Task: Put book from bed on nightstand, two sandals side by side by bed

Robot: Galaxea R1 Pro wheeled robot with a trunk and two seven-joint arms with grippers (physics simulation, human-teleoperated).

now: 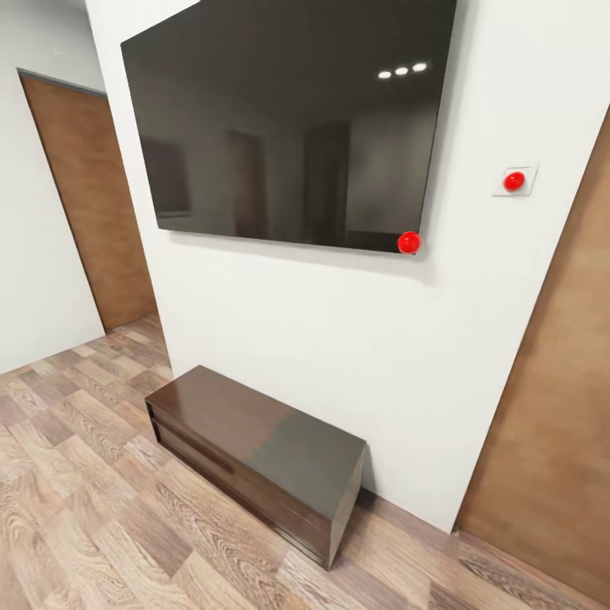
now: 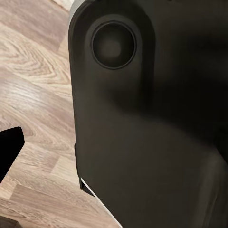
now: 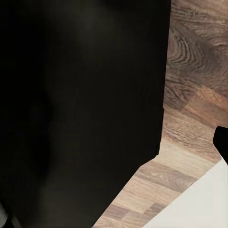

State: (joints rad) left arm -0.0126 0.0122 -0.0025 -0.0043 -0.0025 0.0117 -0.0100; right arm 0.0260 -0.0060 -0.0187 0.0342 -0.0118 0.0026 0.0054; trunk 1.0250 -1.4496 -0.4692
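While the head camera is facing a white wall (image 1: 339,339), a large dark screen (image 1: 288,119) is hanging above a long dark brown bench cabinet (image 1: 263,453), whose long axis is running along the wall over the wood floor (image 1: 76,508). Brown doors (image 1: 93,212) are standing to either side of the cabinet.

From the left wrist, a dark rounded robot part (image 2: 152,123) is blocking most of the floor (image 2: 33,95).

From the right wrist, another dark part (image 3: 80,109) is covering the floor (image 3: 194,95). Neither wrist camera is making clear how far its gripper is open, and the book, bed and sandals are lying somewhere outside these three views.
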